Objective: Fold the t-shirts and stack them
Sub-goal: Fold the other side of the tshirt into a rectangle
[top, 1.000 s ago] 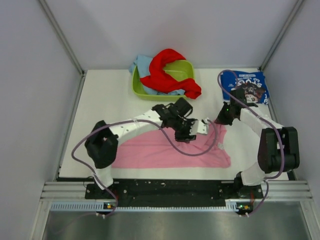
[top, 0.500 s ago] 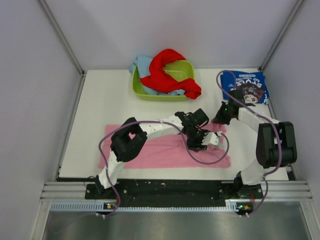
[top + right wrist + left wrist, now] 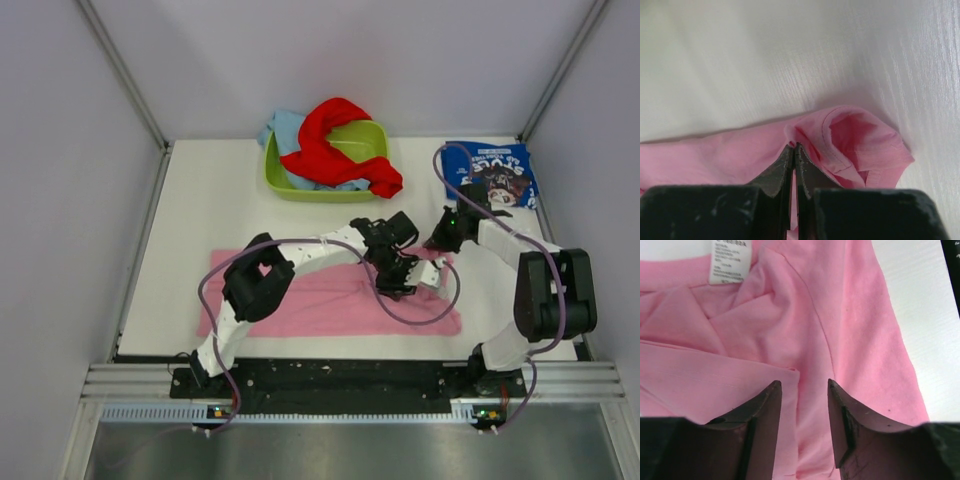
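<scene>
Top view: the pink t-shirt [image 3: 320,305] lies flat on the tabletop [image 3: 220,215] near the arm bases, with its long axis running left to right. The navy t-shirt [image 3: 492,172] sits at the far right corner. The red t-shirt [image 3: 335,148] is draped over the green tub [image 3: 300,188].

Left wrist: the left fingers [image 3: 762,415] are spread over pink cloth, with the collar label [image 3: 732,262] ahead of them.

Right wrist: the right fingers [image 3: 782,170] are pressed together, pinching a rolled pink edge.
</scene>
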Available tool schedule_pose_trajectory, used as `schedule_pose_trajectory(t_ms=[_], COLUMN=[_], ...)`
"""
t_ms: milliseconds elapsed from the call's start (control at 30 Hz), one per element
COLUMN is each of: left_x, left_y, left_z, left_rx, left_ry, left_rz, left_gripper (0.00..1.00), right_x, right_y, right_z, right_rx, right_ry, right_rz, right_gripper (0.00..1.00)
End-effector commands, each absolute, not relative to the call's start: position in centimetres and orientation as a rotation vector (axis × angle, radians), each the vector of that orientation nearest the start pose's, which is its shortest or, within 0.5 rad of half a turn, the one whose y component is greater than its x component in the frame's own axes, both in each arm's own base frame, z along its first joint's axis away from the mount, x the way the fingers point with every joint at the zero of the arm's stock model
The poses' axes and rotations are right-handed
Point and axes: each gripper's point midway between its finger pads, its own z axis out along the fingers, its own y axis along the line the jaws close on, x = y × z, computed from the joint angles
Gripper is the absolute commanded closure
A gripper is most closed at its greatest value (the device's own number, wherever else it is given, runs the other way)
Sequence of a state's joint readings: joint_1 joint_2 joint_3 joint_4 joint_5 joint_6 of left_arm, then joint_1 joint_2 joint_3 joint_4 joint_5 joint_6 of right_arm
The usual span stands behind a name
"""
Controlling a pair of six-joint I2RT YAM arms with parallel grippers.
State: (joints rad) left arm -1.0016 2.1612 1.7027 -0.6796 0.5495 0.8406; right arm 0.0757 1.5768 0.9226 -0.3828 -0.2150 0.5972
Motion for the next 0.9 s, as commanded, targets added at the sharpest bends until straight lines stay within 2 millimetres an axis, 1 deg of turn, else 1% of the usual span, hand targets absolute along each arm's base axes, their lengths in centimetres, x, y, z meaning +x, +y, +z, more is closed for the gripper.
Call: schedule_pose_trajectory(t_ms=[0,33,100,167,367,467,533,600,667,767,867], left_x=[21.9,22.1,21.8,21.4,21.3,21.6,22.2,22.4,22.3,21.7,21.8], left_y=[-46.4,-46.5,-46.4,-46.3,-46.1,-46.3,-46.7,-46.8,-46.7,-46.5,-46.6], left_z=[7.1,6.8,6.0,6.0,4.6,3.8,3.5,3.3,3.3,3.6,4.2], left_rx=[-2.801,-2.804,-2.784,-2.781,-2.797,-2.805,-2.792,-2.779,-2.763,-2.761,-2.787], left_ry=[-1.887,-1.892,-1.884,-1.858,-1.849,-1.883,-1.945,-1.967,-1.985,-1.966,-1.959], left_rz=[1.158,1.144,1.137,1.152,1.073,0.992,0.957,0.945,0.951,0.998,0.997], left_gripper=[0.55,0.56,0.57,0.59,0.57,0.57,0.62,0.69,0.71,0.71,0.68], right_x=[34.8,34.8,34.8,34.8,34.7,34.8,34.7,34.6,34.6,34.5,34.5], right_y=[8.4,8.4,8.4,8.3,8.3,8.2,8.2,8.2,8.2,8.2,8.1], right_z=[7.0,7.1,7.2,7.2,7.4,7.5,7.4,7.5,7.6,7.7,7.8], right_rx=[0.578,0.577,0.577,0.575,0.569,0.566,0.561,0.558,0.553,0.547,0.543], right_ry=[2.517,2.515,2.514,2.511,2.507,2.504,2.505,2.504,2.501,2.497,2.496], right_rz=[0.529,0.529,0.527,0.519,0.514,0.513,0.512,0.511,0.511,0.511,0.510], right_gripper=[1.00,1.00,1.00,1.00,1.00,1.00,1.00,1.00,1.00,1.00,1.00])
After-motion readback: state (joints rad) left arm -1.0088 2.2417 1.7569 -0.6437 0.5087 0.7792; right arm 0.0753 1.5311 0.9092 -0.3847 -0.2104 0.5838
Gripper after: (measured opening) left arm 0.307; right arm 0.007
